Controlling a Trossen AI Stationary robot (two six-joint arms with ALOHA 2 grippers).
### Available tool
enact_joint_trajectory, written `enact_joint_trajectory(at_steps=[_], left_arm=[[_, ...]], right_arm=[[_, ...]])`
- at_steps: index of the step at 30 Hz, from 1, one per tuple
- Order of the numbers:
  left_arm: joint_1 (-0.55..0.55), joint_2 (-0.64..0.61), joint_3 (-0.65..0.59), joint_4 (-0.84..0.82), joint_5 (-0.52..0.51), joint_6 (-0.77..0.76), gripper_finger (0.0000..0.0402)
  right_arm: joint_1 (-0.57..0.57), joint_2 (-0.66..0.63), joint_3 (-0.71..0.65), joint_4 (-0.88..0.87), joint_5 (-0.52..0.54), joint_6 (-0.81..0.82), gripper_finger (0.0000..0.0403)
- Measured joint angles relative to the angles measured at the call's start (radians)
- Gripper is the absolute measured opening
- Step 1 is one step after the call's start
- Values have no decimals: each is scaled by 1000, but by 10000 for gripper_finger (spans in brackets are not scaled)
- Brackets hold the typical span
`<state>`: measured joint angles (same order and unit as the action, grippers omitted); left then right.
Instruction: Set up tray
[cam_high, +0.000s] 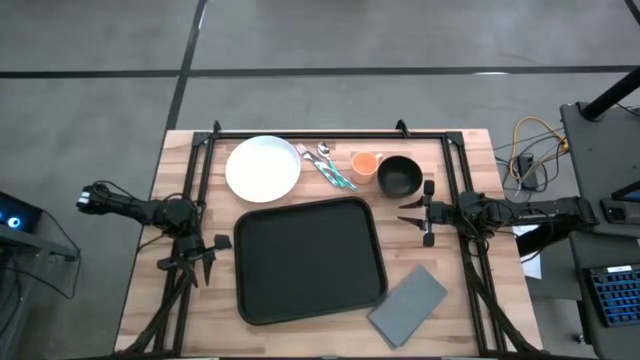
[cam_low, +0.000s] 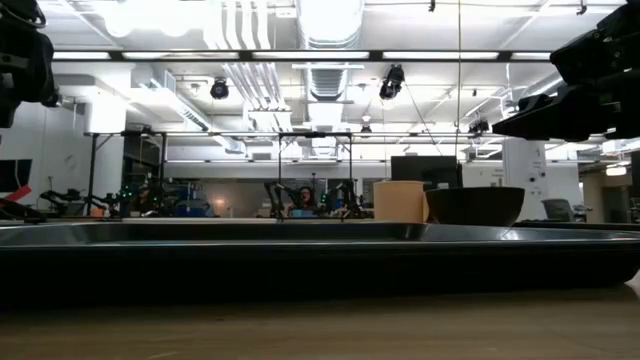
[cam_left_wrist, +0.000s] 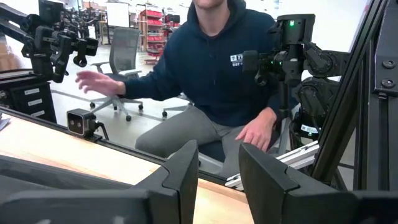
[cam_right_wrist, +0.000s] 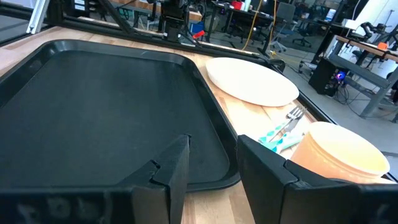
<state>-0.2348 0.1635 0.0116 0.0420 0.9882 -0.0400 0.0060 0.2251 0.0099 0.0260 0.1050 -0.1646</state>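
The black tray (cam_high: 310, 260) lies flat in the middle of the wooden table, with nothing on it. Along the far side stand a white plate (cam_high: 263, 168), cutlery with teal handles (cam_high: 328, 167), an orange cup (cam_high: 365, 164) and a black bowl (cam_high: 399, 176). A grey napkin (cam_high: 408, 305) lies flat at the tray's near right corner. My left gripper (cam_high: 205, 258) hovers open beside the tray's left edge. My right gripper (cam_high: 410, 213) hovers open beside the tray's right edge, level with the bowl; its wrist view looks across the tray (cam_right_wrist: 106, 106) to the plate (cam_right_wrist: 252, 79) and cup (cam_right_wrist: 339, 155).
A black frame of rails (cam_high: 330, 133) runs along the table's far edge and down both sides by the arms' bases. A person in a dark hoodie (cam_left_wrist: 217, 68) sits just beyond the table's edge, one hand raised. Bare wood shows in front of the tray and at the near left.
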Motion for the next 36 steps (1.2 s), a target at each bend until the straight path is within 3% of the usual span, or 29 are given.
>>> enact_joint_trajectory(at_steps=[28, 31, 36], left_arm=[[0, 0, 0, 0, 0, 0, 98], [0, 0, 0, 0, 0, 0, 98], [0, 0, 0, 0, 0, 0, 98]], right_arm=[[0, 0, 0, 2, 0, 8, 123], [0, 0, 0, 2, 0, 87, 123], [0, 0, 0, 6, 0, 348, 123]])
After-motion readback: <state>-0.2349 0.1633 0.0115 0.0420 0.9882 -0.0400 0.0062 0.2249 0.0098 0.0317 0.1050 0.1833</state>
